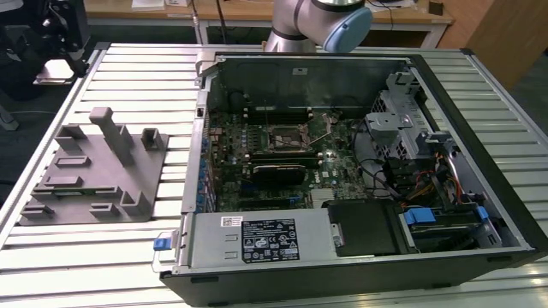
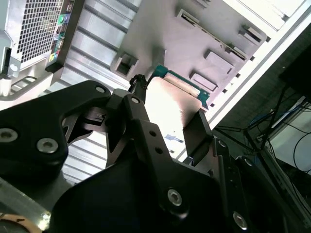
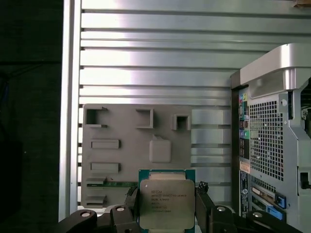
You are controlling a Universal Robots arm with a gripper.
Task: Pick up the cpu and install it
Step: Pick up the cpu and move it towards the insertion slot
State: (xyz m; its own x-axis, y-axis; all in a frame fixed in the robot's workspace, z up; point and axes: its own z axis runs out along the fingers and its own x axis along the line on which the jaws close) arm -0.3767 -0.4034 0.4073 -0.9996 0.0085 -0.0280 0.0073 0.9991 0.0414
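The cpu, a thin square chip with a pale silvery metal top on a green rim, is held up in the air above the slatted table. My gripper is shut on it, one black finger on each side. In the second wrist view the cpu shows pale and glaring between the same fingers. It hangs over the edge of the grey tray, beside the back of the computer case. In the exterior view the square black socket sits on the motherboard inside the open case.
The grey tray with upright posts lies on the slatted metal table at the exterior view's left of the case. The arm rises behind the case. Drive bays and cables crowd the case's right side.
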